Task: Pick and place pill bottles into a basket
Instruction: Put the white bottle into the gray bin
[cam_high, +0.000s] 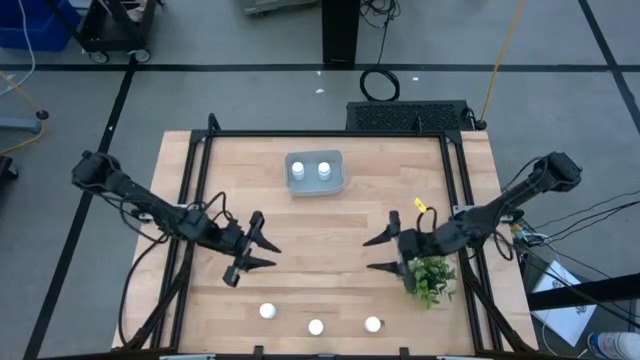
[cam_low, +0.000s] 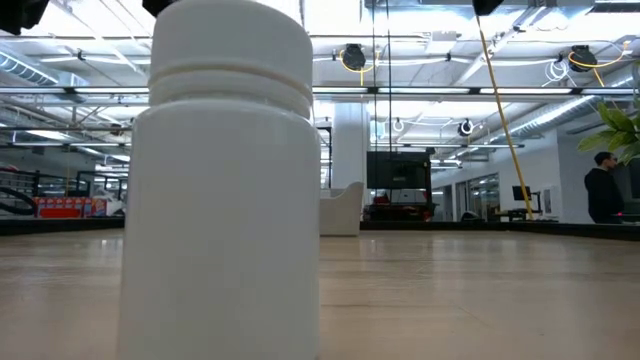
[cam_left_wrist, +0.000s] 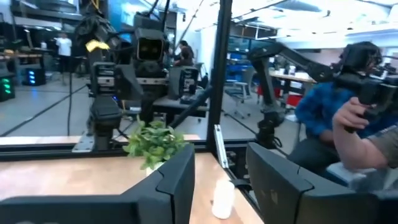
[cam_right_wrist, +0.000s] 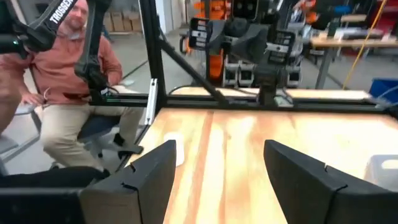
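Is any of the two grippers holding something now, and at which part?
Nothing is held. The left gripper and the right gripper both hover over the table with fingers apart and empty.

Two dark jointed arms; black cables

A little green plant sat on the wooden table near its right edge, and a black frame ran around the tabletop. Out past the table, one person in a blue shirt and another in a reddish shirt were sitting, and someone in dark clothes stood way off in the room. There was also a coil of black cable lying on the grey floor.
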